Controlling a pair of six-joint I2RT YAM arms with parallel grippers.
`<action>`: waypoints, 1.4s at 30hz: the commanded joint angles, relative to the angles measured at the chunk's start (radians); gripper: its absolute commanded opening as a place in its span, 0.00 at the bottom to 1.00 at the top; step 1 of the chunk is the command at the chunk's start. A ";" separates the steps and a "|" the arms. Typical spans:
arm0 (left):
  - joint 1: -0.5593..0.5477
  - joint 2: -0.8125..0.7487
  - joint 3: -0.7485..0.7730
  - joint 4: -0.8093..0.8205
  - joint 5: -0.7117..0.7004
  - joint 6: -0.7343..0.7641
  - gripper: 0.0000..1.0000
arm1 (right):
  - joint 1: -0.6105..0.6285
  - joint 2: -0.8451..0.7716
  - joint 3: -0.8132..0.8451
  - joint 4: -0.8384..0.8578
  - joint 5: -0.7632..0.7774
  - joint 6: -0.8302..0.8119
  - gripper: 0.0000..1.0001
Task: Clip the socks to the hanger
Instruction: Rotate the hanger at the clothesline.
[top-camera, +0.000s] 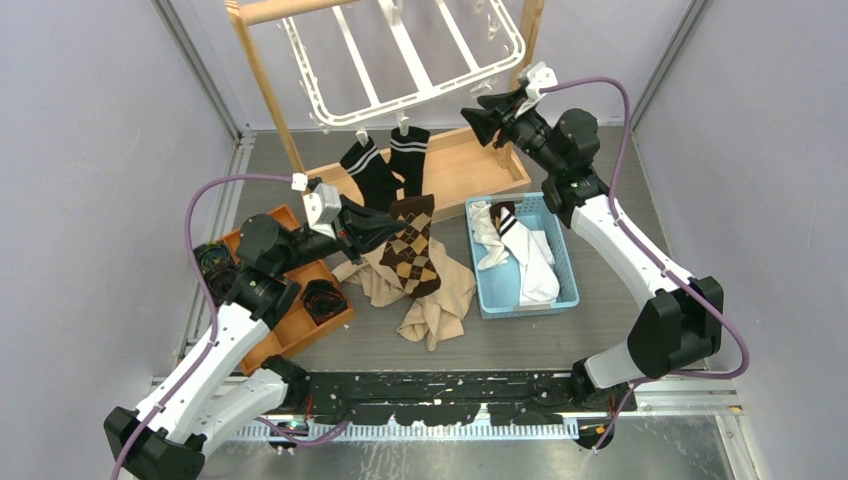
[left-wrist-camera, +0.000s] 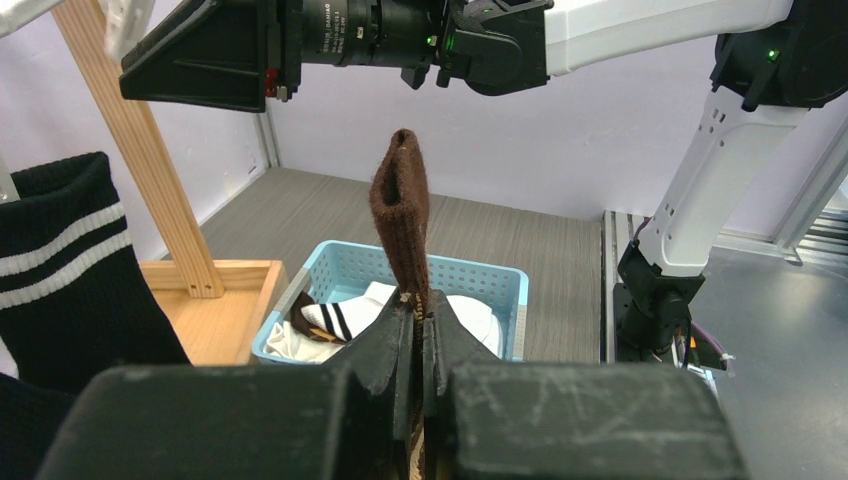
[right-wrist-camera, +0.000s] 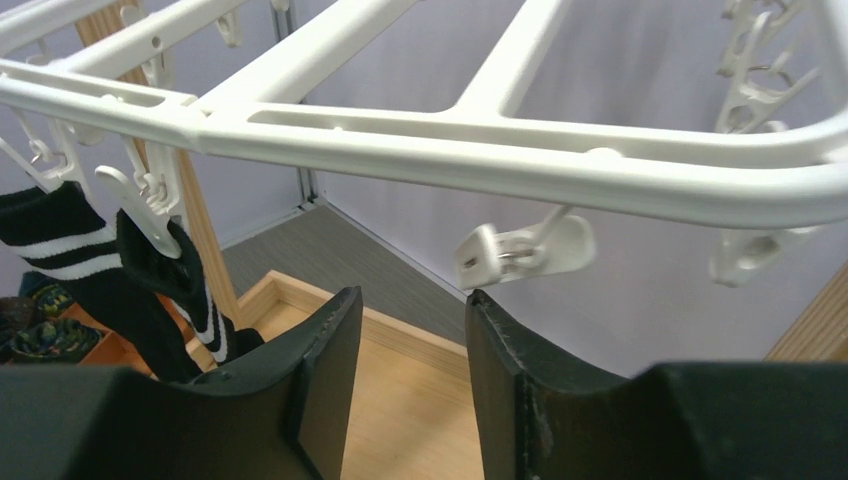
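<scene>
The left gripper (left-wrist-camera: 420, 312) is keeping its jaws clamped on the brown argyle sock (left-wrist-camera: 402, 215). The sock's cuff is standing upright, its long axis pointing up toward the hanger (top-camera: 440, 88), where two striped socks (top-camera: 385, 165) are hanging. Further right, the right gripper (right-wrist-camera: 408, 300), jaws apart, is hovering just under the rim, with an empty clip (right-wrist-camera: 525, 250) sitting just above the gap.

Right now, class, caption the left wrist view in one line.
Left gripper holds a brown sock upright before a blue basket, right arm overhead.
</scene>
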 joint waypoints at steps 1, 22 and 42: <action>-0.002 0.003 0.006 0.041 0.000 -0.002 0.00 | 0.024 -0.047 0.053 -0.002 0.114 -0.054 0.44; -0.002 0.006 -0.003 0.061 -0.006 -0.008 0.00 | -0.094 -0.182 -0.122 0.047 0.076 0.028 0.67; -0.002 -0.017 -0.017 0.065 -0.010 -0.011 0.00 | -0.128 0.028 0.109 0.078 -0.038 0.114 0.75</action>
